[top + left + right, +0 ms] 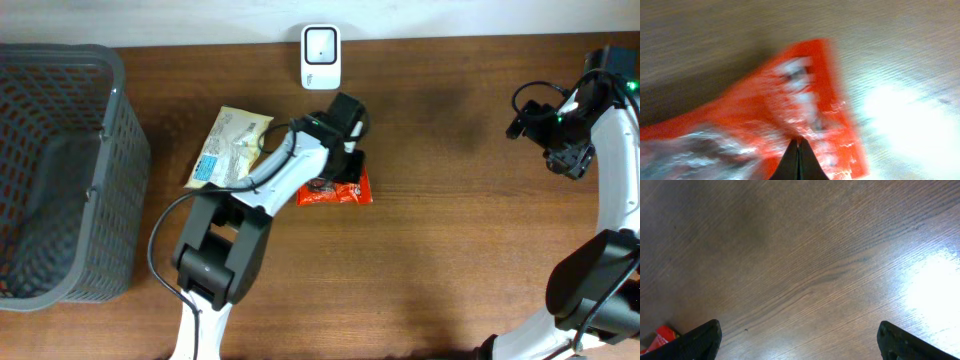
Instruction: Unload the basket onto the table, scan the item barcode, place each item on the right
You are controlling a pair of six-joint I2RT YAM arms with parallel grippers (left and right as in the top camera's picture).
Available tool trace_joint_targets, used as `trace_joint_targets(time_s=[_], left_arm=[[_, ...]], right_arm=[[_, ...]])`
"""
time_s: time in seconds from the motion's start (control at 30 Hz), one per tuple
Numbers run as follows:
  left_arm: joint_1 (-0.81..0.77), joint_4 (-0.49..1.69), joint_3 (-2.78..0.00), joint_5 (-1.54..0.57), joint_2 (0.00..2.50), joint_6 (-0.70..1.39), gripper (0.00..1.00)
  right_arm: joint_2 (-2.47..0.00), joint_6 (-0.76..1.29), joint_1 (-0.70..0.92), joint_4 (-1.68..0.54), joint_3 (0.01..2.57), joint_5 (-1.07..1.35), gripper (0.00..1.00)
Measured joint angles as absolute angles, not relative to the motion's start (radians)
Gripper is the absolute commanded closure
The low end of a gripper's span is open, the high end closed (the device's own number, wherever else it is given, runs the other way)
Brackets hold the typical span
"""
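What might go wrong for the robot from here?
1. The left tool is shut right at the red packet, but the wrist view is blurred and a firm pinch is not clear. The shiny film may slip out when lifted.
2. The pale packet lies close beside the left arm, so a swing toward the scanner might nudge it.
3. No barcode can be made out on the red packet, so it may need turning before it scans.
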State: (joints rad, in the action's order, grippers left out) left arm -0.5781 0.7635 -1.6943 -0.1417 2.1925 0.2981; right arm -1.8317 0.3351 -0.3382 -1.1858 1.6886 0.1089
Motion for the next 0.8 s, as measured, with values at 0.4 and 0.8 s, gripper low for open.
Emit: trace_joint_targets(time_s=[0.4,0.8], left_arm=[[-0.584,1.157,-1.943,-0.042,2.212,0.297,1.0],[-0.669,0.939,-1.97,-0.355,2.348,0.335,0.92]], right_arm=[[-1.832,0.334,-0.338,-1.185,1.689,0.109,0.01],[-1.832,0.333,-0.338,-1.185,1.689,0.109,0.01]])
